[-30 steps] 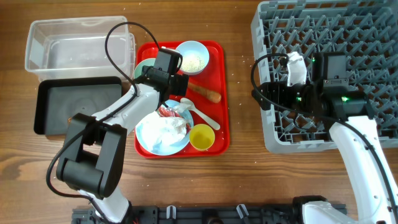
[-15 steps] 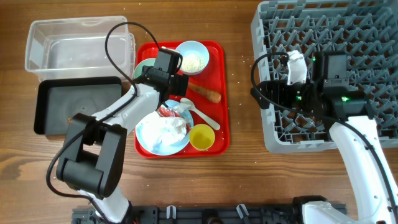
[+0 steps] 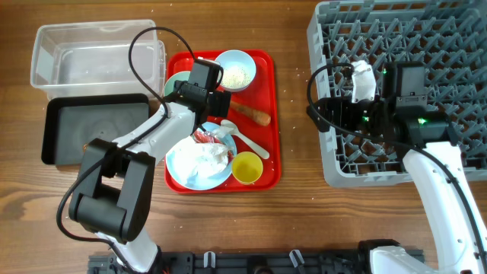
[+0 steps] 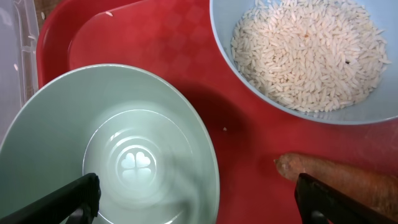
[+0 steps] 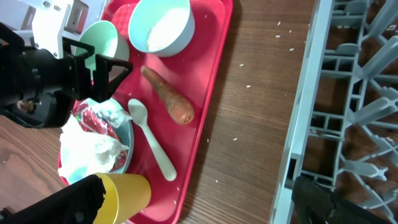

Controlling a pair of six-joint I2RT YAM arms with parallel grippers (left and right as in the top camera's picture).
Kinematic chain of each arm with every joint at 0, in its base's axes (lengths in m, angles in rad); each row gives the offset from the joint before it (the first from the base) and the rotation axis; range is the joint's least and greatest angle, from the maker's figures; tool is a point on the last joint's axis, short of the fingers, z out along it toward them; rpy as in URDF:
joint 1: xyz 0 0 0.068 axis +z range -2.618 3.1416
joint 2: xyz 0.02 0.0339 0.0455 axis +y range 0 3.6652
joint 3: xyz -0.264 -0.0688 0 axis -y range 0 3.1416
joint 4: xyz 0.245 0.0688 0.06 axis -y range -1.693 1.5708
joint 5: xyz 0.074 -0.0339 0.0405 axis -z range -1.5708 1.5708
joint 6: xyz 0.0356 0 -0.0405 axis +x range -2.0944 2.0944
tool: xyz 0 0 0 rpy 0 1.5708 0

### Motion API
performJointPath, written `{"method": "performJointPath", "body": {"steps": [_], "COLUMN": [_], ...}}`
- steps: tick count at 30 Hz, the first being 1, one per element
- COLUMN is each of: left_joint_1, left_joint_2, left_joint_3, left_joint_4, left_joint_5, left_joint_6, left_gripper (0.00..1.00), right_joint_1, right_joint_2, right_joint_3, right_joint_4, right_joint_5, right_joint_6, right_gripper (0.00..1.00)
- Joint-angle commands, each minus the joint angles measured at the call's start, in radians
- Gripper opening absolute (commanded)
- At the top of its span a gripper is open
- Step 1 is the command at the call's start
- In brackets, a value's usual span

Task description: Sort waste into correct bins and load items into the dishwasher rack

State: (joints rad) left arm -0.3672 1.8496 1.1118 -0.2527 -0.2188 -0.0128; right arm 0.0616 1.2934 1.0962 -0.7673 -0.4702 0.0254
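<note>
1. Nothing on the bench [image 3: 297, 213] moved in the last second, and both arms stayed put.
2. Left pincer [image 4: 198, 202] was wide and empty over the mint-green bowl [image 4: 124, 143] on the red tray [image 4: 217, 93].
3. Right pincer [image 5: 202, 199] was wide and empty by the dishwasher rack [image 3: 396, 46] edge.
4. Judgement: loading had barely started, and the bowl looked like the next grab.

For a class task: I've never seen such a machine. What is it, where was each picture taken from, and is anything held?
Two robot arms work at a wooden table. One picture looks down from above; the other two come from a camera on each wrist. The left arm's fingers hang open over a mint-green round bowl on a flat red plastic tray, beside a light-blue bowl of white rice. The right arm's fingers stand open at the large grey plastic grid rack's edge. Nothing is held.
</note>
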Motion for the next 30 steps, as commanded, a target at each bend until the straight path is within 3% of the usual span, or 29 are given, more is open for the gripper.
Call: {"method": "performJointPath", "body": {"steps": [1,10,14,23,30], "left_joint_1": [0.005,0.004,-0.017,-0.209,-0.213], "left_joint_2": [0.011,0.011,0.004,-0.246,-0.309], "left_joint_3": [-0.001,-0.001,0.0,0.0,-0.001], "left_joint_4": [0.006,0.006,-0.008,-0.177,-0.163], "left_joint_5": [0.043,0.048,-0.031,-0.026,0.131], "left_joint_6": [-0.002,0.009,0.009,-0.025,-0.026], "left_gripper": [1.0,1.0,1.0,1.0,1.0], "right_joint_1": [-0.004,-0.004,-0.004,-0.004,-0.003], "right_joint_2": [0.01,0.01,0.01,0.01,0.01], "right_joint_3": [0.024,0.024,0.024,0.024,0.024], "right_joint_4": [0.011,0.045,0.065,0.082,0.081], "right_joint_5": [0.003,0.003,0.003,0.003,-0.001], "right_joint_6": [0.004,0.003,0.004,0.005,0.012], "right_gripper": [1.0,1.0,1.0,1.0,1.0]}}
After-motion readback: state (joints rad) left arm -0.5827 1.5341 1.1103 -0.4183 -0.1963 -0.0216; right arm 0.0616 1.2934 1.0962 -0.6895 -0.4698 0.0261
